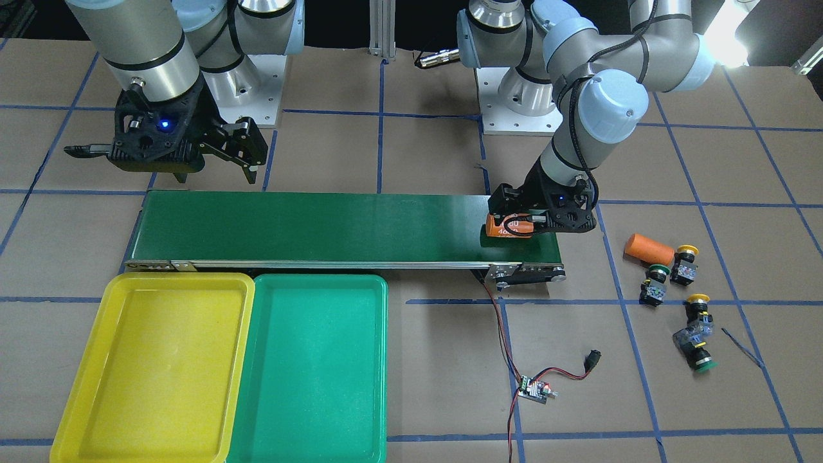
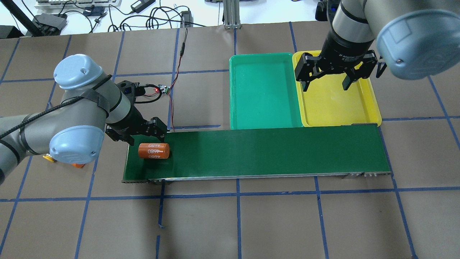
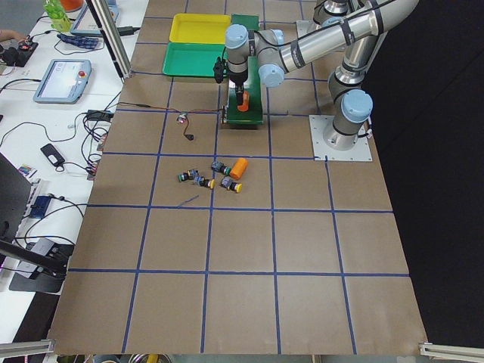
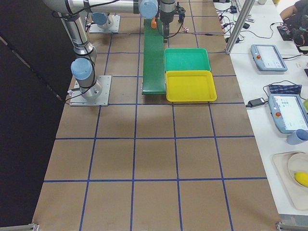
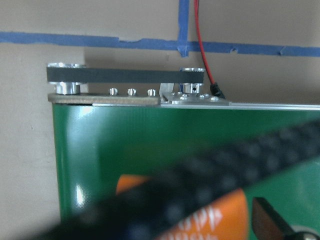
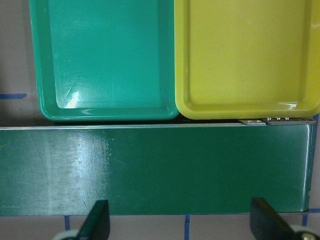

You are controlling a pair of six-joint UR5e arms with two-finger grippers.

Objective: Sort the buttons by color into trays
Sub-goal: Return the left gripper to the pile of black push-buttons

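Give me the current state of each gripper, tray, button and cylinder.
Left gripper: open, straddling the 4680 cylinder.
Right gripper: open, empty.
4680 cylinder: lying on its side on the belt.
Conveyor belt: cannot tell if running.
Second orange cylinder: lying on the table.
Four buttons: on the table, unsorted.
Yellow tray: empty.
Green tray: empty.

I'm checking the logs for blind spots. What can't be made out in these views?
Buttons: in the overhead view the left arm hides nearly all.
Orange cylinder: in the left wrist view a blurred cable crosses it, the bottom edge cuts it.
Left gripper touching the cylinder or not: too small in side views.
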